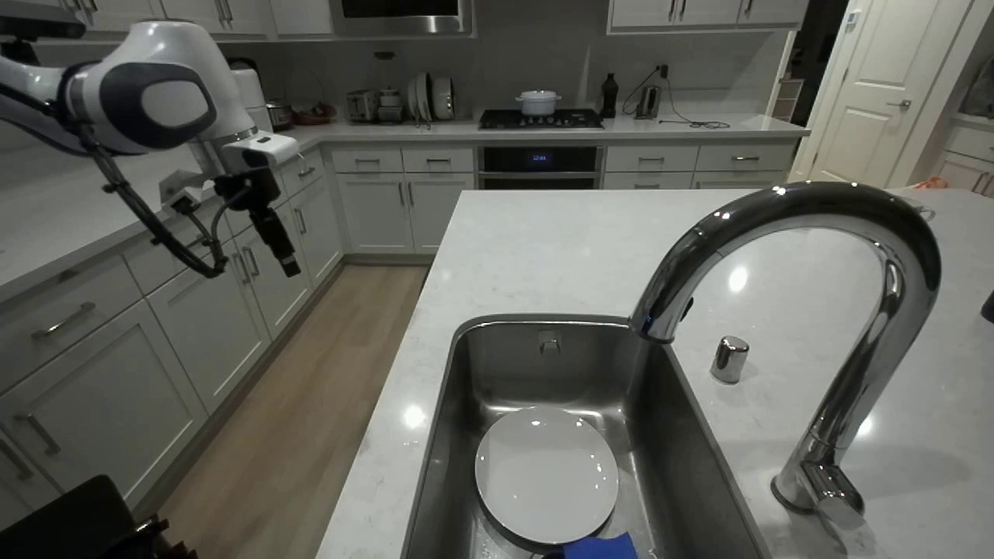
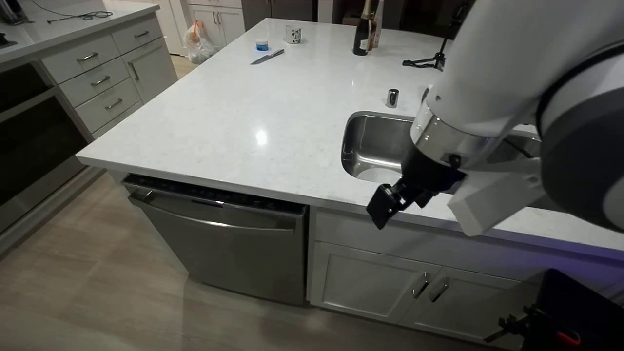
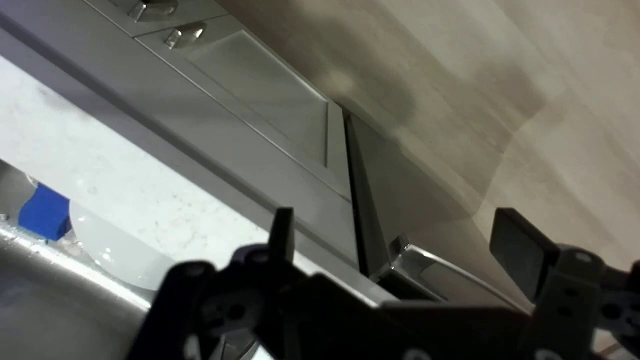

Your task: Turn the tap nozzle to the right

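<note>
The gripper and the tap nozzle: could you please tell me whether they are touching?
Apart. In an exterior view, the gripper hangs well away from the tap nozzle, with floor and countertop plainly visible between them.

In an exterior view, the sink (image 1: 505, 373) and a blue piece (image 1: 602, 547) are cut off at six o'clock; at three o'clock a black shape (image 1: 988, 307) is too cropped to name, and the oven display (image 1: 539, 158), toward twelve, is too small to read. In an exterior view the arm (image 2: 492, 73), cropped at two o'clock, masks part of the sink and most of the tap nozzle (image 1: 916, 264). In the wrist view the gripper (image 3: 397, 230) is blurred and cropped at six o'clock.
</note>
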`<state>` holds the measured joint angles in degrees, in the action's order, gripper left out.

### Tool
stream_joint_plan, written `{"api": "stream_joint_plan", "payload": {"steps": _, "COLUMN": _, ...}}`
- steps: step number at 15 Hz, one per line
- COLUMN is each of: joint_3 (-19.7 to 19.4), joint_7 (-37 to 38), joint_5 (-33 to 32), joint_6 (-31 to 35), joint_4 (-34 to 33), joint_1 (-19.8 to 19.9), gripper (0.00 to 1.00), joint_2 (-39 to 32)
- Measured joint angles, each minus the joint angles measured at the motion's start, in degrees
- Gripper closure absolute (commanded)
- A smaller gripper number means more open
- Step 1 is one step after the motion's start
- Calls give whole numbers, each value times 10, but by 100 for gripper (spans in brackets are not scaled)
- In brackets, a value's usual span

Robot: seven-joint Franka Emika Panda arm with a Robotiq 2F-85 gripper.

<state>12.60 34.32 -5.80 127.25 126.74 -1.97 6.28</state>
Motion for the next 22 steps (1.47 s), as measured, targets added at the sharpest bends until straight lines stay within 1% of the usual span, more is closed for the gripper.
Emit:
{"api": "stream_joint_plan", "payload": {"steps": 4, "joint_3": -33, "joint_7": 54, "joint_5": -47, "joint_6": 0, "joint_4": -83, "joint_1": 0, "gripper": 0, "joint_2": -69}}
{"api": "stream_joint_plan", "payload": {"steps": 8, "joint_3": -66, "joint_7": 99, "joint_5": -70, "joint_6": -2, "joint_4": -166, "joint_1": -3, "gripper": 0, "joint_2": -132}}
{"api": "stream_joint_plan", "payload": {"steps": 12, "joint_3": -106, "joint_7": 167, "joint_5": -92, "joint_6": -9, "joint_4": -249, "joint_1": -12, "gripper": 0, "joint_2": -189}}
{"api": "stream_joint_plan", "payload": {"steps": 14, "joint_3": -128, "joint_7": 199, "joint_5": -113, "joint_6": -9, "joint_4": -283, "joint_1": -17, "gripper": 0, "joint_2": -207}}
{"api": "stream_joint_plan", "payload": {"steps": 18, "joint_3": -168, "joint_7": 249, "joint_5": -181, "joint_6": -9, "joint_4": -322, "joint_1": -24, "gripper": 0, "joint_2": -222}}
{"api": "stream_joint_plan", "payload": {"steps": 22, "joint_3": -198, "joint_7": 280, "joint_5": -238, "joint_6": -10, "joint_4": -330, "joint_1": -23, "gripper": 0, "joint_2": -222}}
